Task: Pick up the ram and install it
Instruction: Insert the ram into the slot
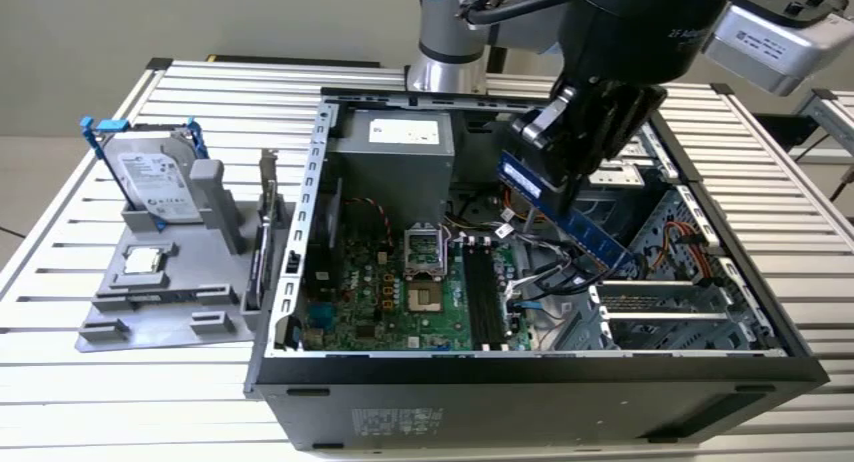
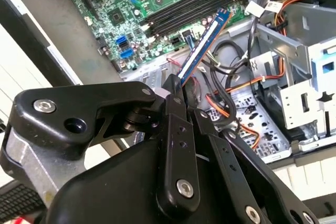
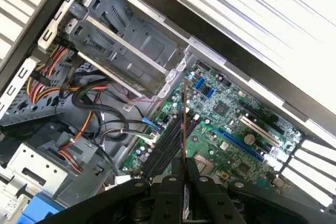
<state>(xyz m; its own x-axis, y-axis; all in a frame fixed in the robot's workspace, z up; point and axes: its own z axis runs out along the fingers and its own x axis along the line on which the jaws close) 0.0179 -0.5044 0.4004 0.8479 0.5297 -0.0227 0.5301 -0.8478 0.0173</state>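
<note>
The gripper [image 2: 176,92] was smooth matt black with bright steel screws [image 2: 44,106]; the ram [image 2: 206,38] was a dark blue-green circuit board, faintly glossy; the motherboard [image 1: 380,292] was glossy green; the computer case [image 1: 534,407] was matt black outside, bare grey sheet metal inside; the table [image 1: 134,392] was ribbed silvery metal; the hard drive [image 1: 154,182] showed bright metal in a blue plastic frame [image 1: 88,128].

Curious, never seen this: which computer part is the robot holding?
The ram, the long thin blue strip pinched in the fingers over the open case. The hard drive and the square chip sit apart on the grey stand beside the case.
</note>
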